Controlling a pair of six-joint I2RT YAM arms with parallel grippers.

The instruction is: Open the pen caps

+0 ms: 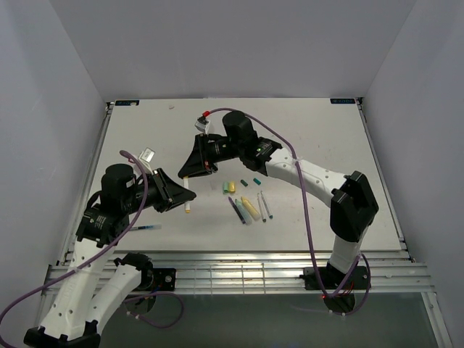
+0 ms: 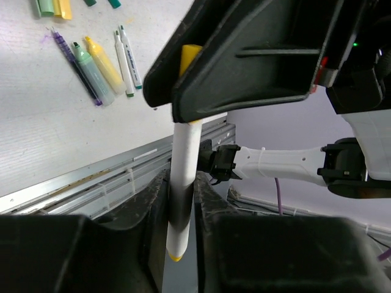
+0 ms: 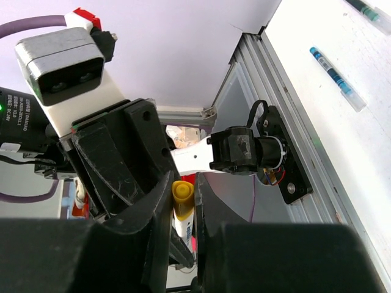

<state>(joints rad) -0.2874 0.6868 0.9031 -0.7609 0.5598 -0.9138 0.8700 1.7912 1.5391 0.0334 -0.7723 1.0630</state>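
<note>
Pen (image 2: 183, 165), white-bodied with a yellow tip at its lower end, pinched between the fingers of the left end effector (image 2: 181, 204) and held off the table (image 1: 326, 145), over its near-left part. Upper end of pen buried in the right end effector (image 3: 182, 204), pressed together on the yellow cap (image 3: 182, 194) from both sides. Flat end of that cap visible between the fingers in the right wrist view; in the left wrist view, only a yellow corner poking above a black finger. Cannot tell whether cap and pen are apart: joint hidden by the right fingers. Both end effectors nose to nose, the left one nearer the bases in the top view.

Lying on the table, right of the pair: loose caps (image 1: 229, 187), pale green and yellow, side by side; two teal caps (image 1: 255, 181) just to their right. Nearer the bases, a close row, roughly parallel: purple pen (image 1: 235, 209), green highlighter (image 1: 242, 211), yellow highlighter (image 1: 250, 209), two thin white pens (image 1: 263, 206). Blue pen (image 1: 147, 228) alone, well apart from the rest, near the table's left front edge beside the left arm.
</note>
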